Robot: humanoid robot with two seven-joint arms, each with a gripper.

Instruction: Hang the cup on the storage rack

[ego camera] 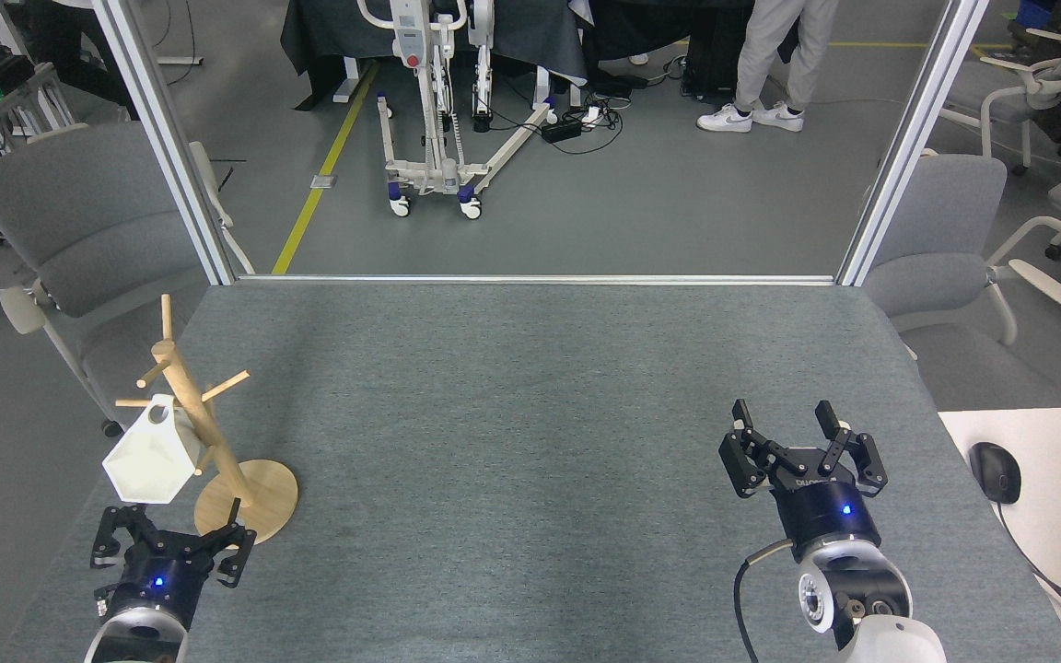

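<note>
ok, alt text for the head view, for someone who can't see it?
A white cup hangs by its handle tab from a peg of the wooden storage rack at the left of a grey table. The left gripper sits open just below it; the right gripper is open and empty.

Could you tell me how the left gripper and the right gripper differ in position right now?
The left gripper sits just below the cup hanging on the storage rack; the right gripper has nothing near it. The left gripper is lower in the view than the right gripper. Both are open and empty.
</note>
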